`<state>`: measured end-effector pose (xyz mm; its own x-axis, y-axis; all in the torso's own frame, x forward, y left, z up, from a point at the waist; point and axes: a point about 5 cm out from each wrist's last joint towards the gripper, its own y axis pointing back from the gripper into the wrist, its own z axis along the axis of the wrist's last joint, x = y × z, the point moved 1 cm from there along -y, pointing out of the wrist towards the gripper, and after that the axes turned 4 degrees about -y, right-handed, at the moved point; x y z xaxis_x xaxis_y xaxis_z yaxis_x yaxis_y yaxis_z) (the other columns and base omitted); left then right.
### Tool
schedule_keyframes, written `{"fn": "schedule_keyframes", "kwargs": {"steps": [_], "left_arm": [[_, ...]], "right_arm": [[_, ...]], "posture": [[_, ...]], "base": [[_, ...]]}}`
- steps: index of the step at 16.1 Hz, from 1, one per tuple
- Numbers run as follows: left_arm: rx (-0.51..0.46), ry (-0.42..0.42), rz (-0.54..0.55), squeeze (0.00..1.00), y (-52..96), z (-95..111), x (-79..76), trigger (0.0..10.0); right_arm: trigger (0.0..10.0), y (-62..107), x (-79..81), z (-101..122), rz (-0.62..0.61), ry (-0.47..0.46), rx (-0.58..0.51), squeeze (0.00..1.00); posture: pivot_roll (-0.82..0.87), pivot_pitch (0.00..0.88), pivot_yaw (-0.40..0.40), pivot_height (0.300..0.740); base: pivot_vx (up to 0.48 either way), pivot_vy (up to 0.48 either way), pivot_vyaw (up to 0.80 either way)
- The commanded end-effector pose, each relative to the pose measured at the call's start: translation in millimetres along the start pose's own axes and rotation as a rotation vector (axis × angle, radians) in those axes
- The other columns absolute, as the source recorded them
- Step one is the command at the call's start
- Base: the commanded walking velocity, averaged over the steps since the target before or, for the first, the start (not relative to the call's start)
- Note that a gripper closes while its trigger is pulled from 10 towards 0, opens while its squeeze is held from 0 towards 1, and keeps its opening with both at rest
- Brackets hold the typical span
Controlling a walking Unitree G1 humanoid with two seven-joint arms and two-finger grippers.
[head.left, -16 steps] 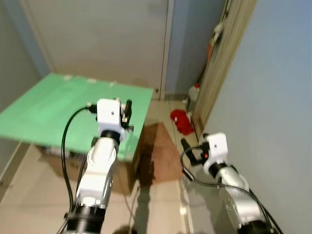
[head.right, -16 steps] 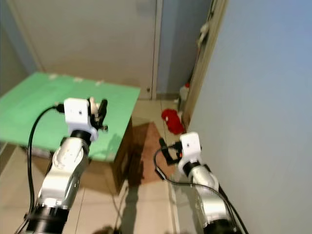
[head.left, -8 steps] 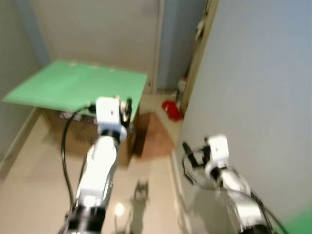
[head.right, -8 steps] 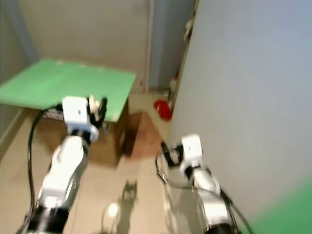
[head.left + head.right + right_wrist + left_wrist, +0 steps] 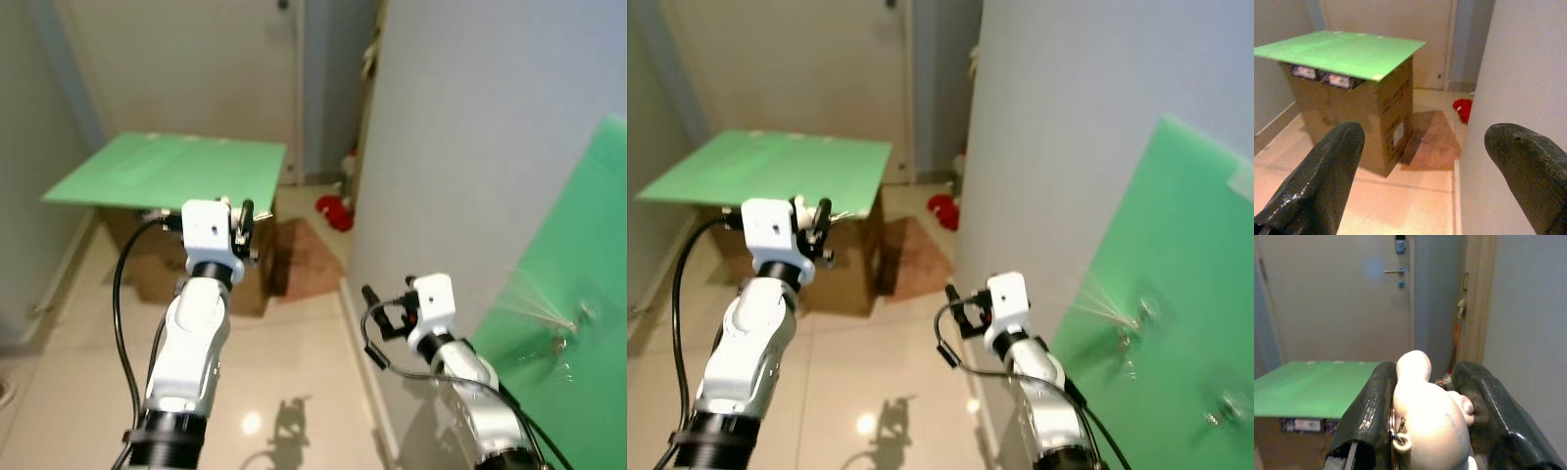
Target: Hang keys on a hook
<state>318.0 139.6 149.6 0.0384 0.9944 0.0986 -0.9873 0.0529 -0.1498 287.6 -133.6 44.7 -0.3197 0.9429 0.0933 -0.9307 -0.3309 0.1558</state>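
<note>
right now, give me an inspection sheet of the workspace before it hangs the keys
surface: green board lying on cardboard boxes; nothing seen on it.
job's things: keys with a pale figure keyring clamped in the left gripper; hooks on a green panel on the wall to the robot's right, blurred.
clutter: red item on the floor by the wall corner.
grippers: left gripper raised, shut on the keys; right gripper open, held low beside the wall.
cables: black cable looping along the left arm, another at the right wrist.
surroundings: closed door ahead, shiny tiled floor.
</note>
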Motion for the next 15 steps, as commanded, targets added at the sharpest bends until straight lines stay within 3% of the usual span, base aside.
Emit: {"fn": "schedule_keyframes", "kwargs": {"steps": [1,14,15], "left_arm": [[-0.006,-0.006,-0.001,0.0,-2.8,2,-1.0,0.0],[0.022,-0.015,-0.051,0.0,-0.2,-3,-11.5,0.0],[0.022,-0.017,-0.056,0.0,0.2,-3,-12.4,0.0]], "right_arm": [[10.0,-1.0,-2.7,2,-0.006,0.004,-0.005,0.0],[10.0,-0.5,-7.0,4,-0.013,0.013,-0.007,0.0],[10.0,-0.5,-6.6,4,-0.012,0.016,-0.011,0.01]], "posture": [[0.0,0.0,-0.016,0.74],[0.0,0.0,-0.02,0.74],[0.0,0.0,-0.02,0.74]], "base": [[0.0,0.0,0.0],[0.0,0.0,0.0],[0.0,0.0,0.8]]}}
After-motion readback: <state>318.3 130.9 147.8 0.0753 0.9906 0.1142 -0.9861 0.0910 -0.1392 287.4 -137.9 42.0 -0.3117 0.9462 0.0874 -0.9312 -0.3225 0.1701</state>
